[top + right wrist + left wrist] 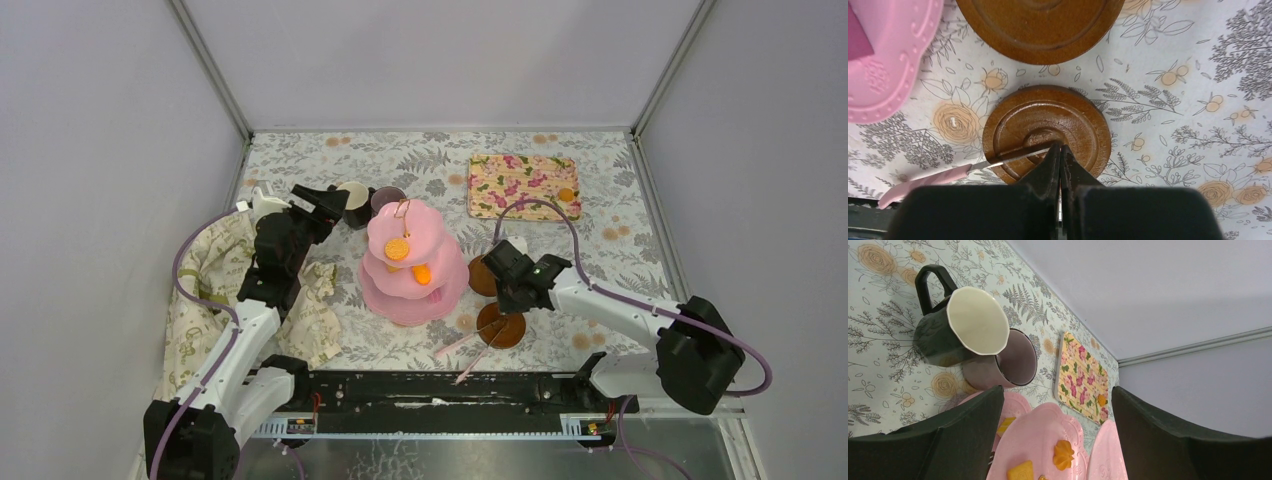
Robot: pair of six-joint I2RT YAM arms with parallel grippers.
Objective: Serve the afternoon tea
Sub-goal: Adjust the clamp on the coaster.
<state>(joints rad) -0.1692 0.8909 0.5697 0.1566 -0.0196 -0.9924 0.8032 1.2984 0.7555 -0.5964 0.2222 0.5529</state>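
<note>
While L gripper (1057, 395) gapes wide w/ nothing held, just short of 2 dark mugs (958, 330), R gripper (1060, 150) is pinched fully closed over nearer of 2 brown saucers (1073, 120). Its tips meet the blade of a pink-handled utensil (923, 182); can't tell if gripped. 1 pink 3-tier stand (395, 300) w/ 3 orange sweets (1064, 454) sits btwn arms.

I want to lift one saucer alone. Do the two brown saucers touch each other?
Apart. The right wrist view shows printed table cover between the lower saucer and the upper saucer.
</note>
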